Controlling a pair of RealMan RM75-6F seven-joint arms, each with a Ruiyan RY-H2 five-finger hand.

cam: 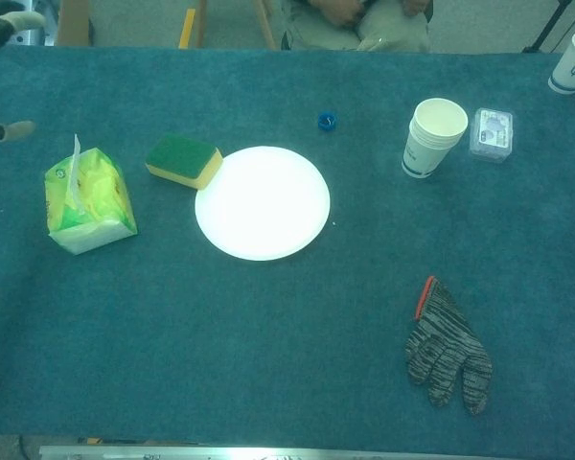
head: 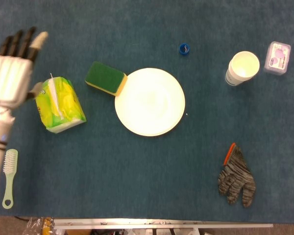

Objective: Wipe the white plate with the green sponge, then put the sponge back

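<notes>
Lying flat against the white plate (head: 150,102), the green sponge (head: 105,78) is judged soft and light, best pinched across its sides; the left hand (head: 10,68) is spread, empty.

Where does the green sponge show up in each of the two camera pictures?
Head view: the green sponge lies left of centre, its corner touching the upper-left rim of the white plate.
Chest view: the green sponge lies at the same upper-left rim of the plate.
Shared landmark: the white plate.
</notes>
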